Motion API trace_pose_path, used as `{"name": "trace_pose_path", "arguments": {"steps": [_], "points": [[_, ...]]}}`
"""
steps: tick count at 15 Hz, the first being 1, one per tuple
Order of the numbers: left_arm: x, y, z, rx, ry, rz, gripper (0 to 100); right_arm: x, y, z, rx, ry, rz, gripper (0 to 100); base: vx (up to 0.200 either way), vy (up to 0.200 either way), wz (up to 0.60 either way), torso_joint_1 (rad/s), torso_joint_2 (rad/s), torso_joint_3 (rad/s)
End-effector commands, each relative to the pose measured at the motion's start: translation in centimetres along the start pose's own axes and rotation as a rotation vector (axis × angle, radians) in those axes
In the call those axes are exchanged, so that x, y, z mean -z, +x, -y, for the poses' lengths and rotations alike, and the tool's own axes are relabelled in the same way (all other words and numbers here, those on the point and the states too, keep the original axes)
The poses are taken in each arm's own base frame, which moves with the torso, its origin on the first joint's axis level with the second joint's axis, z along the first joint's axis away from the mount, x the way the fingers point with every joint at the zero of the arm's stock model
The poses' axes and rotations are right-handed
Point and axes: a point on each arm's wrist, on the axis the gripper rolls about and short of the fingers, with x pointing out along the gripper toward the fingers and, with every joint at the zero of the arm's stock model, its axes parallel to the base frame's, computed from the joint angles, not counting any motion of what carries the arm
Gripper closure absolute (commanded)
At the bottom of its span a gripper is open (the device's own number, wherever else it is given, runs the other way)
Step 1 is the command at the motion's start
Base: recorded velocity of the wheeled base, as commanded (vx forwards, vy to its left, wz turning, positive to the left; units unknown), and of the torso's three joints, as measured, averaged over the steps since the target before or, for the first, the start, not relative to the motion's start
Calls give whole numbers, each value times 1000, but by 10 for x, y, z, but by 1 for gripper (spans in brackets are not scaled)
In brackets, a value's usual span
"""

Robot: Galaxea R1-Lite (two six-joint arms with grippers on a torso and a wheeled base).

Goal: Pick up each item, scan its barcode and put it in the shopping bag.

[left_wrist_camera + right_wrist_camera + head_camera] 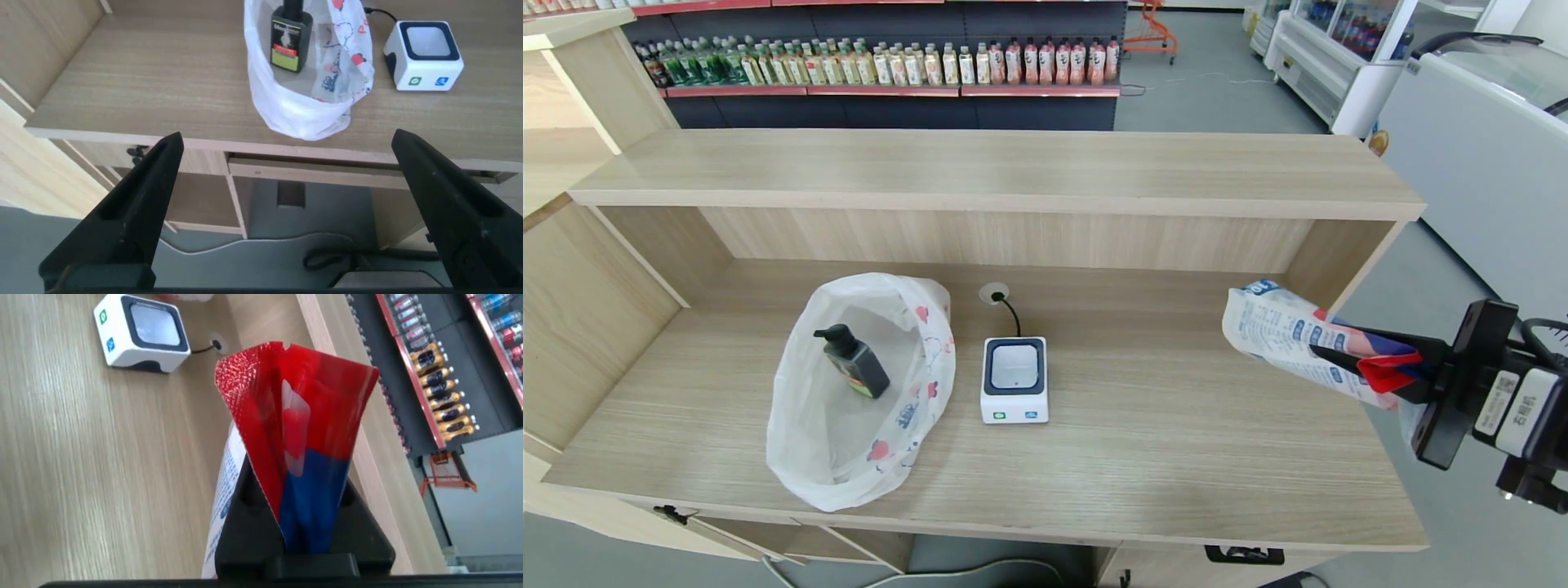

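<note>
While right gripper (1347, 363) clamps pouch (1278, 331), scanner (1014, 380) stands between it and shopping bag (800, 441) holding pump bottle (858, 363); left gripper (288, 143) open.

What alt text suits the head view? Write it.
The right gripper holds a white, blue and red pouch at the right end of the wooden counter. A dark pump bottle lies in an open white plastic shopping bag beside a white square scanner.

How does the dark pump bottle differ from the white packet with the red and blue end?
The pump bottle is dark and rigid-looking; the packet is white, soft and crinkled. The pump bottle lies inside the shopping bag on the counter; the packet is held in the air by the right gripper. Both are shop goods.
</note>
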Motion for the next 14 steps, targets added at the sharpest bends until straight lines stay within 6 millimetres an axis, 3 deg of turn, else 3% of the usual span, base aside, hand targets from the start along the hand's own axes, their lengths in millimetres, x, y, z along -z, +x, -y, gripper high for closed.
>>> {"name": "trace_pose_path", "arguments": {"steps": [1,4,8,10,14], "points": [[0,0,0,0,1,0,0,4,5,0,-10,13,-2,100,0,200,0,2,2,2],[0,0,0,1,3,0,0,15,21,12,-1,74,-8,100,0,200,0,2,2,6],[0,0,0,1,3,0,0,43,61,20,-44,120,29,100,0,200,0,1,1,-1],[0,0,0,1,1,0,0,50,66,13,-75,133,35,100,0,200,0,2,5,2],[0,0,0,0,-2,0,0,65,54,0,-99,167,-24,100,0,0,0,0,0,0]]}}
